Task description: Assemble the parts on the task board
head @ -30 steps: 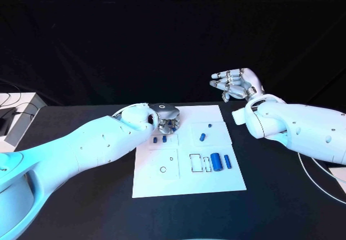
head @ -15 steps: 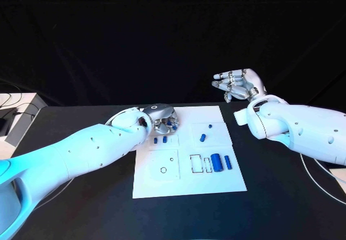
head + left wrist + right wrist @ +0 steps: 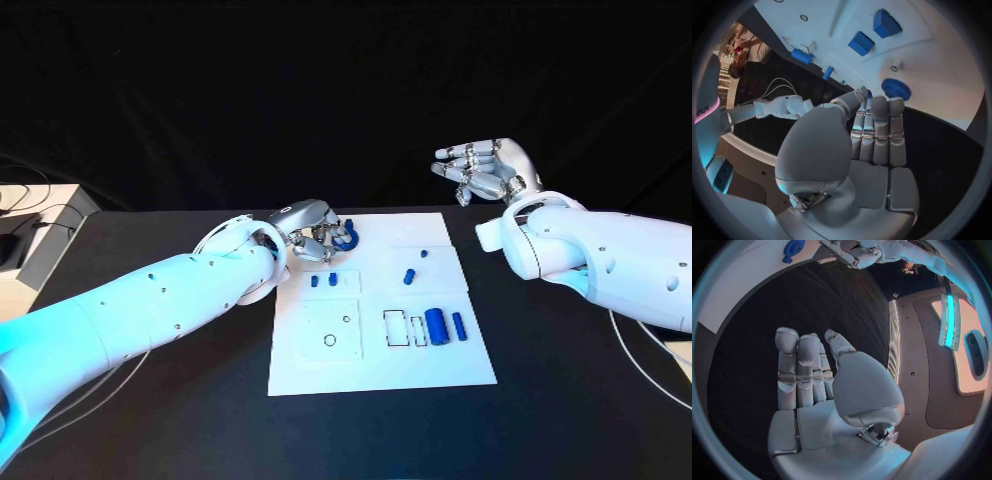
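Several blue parts (image 3: 323, 280) on task board (image 3: 382, 360): round part (image 3: 343, 237) at far left corner, right at left hand (image 3: 306, 230) fingertips, grip impossible to tell; two cylinders (image 3: 436, 326) beside near right outlines. Farther right, right hand (image 3: 488, 170) raised, fingers straight, empty.

White task board (image 3: 378, 365); blue parts (image 3: 436, 326); black table (image 3: 173, 400); silver left hand (image 3: 309, 228).
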Available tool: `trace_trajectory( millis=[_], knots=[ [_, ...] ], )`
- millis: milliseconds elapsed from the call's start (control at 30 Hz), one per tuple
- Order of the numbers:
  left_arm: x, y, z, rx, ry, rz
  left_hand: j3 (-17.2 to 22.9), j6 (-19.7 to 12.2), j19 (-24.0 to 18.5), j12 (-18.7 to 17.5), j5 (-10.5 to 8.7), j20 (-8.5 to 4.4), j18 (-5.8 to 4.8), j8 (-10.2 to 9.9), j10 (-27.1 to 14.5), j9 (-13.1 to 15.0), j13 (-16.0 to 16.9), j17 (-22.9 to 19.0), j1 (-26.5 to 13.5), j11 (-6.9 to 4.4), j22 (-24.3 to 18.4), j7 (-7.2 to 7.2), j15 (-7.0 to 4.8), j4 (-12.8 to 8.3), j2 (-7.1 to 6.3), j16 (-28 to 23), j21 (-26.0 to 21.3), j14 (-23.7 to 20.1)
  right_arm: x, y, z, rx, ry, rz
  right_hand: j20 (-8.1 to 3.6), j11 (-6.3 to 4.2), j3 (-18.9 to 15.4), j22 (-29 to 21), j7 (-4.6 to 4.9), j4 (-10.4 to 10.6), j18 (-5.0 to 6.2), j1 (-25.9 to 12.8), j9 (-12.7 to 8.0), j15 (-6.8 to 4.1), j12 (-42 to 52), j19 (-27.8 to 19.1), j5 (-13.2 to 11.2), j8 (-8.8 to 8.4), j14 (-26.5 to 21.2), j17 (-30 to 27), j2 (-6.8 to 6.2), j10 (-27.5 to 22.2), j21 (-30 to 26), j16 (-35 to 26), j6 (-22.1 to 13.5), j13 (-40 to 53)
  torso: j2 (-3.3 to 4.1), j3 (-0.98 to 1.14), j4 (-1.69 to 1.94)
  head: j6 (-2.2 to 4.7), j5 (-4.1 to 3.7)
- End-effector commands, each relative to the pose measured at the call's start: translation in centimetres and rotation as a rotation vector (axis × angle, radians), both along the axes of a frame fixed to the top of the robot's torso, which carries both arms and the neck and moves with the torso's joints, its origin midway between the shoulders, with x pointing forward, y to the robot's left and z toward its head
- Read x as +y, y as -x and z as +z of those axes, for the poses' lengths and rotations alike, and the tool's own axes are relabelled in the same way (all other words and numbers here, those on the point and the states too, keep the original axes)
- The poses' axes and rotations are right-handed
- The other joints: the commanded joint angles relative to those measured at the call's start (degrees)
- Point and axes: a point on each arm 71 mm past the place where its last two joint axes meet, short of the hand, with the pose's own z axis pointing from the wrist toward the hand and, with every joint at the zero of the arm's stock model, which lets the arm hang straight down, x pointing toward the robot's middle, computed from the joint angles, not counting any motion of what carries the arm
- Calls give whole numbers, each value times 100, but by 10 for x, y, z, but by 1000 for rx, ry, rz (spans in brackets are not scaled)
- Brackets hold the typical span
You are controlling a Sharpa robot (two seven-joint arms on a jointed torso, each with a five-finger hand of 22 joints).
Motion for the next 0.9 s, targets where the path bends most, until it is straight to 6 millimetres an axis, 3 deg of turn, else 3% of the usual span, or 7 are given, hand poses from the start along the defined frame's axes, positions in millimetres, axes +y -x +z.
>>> trace_trajectory(
  millis=[33,167,233,900],
  knots=[
    [3,2,-3,50,45,2,-15,29,-13,21,23,43,144,-7,20,1,6,10,-23,3,11,6,-1,-27,42,-17,18,12,0,0,1,-9,1,15,-18,-13,0,5,25,9,64,-55,-4,-15,9,290,15,-19,-32,-5,-10,65,9,31,-3,5,-1,-7,13,-13,4],
    [9,2,-7,63,45,11,-19,25,-17,20,22,46,145,-8,17,0,5,16,-25,3,16,3,0,-27,39,-12,18,8,0,0,1,-9,1,16,-18,-13,0,5,25,9,64,-55,-4,-15,9,290,15,-19,-32,-5,-10,65,9,31,-3,5,-6,-15,14,-22,23],
    [12,2,-8,69,45,16,-21,24,-18,20,23,47,146,-7,16,0,5,21,-27,2,20,-2,0,-25,42,-5,20,6,1,0,1,-9,1,16,-18,-13,0,5,25,9,64,-55,-4,-15,9,290,15,-19,-32,-5,-10,65,9,31,-3,5,2,-7,1,-18,36],
    [18,3,-20,79,53,18,-42,-1,-33,20,21,51,142,-8,-21,0,5,53,-38,4,56,-25,7,-13,29,37,24,-29,2,0,0,-8,0,18,-18,-15,-12,28,20,15,63,-53,-4,-15,9,293,15,-18,-35,-22,-4,66,1,42,11,8,14,2,-7,-34,45]
  ],
)
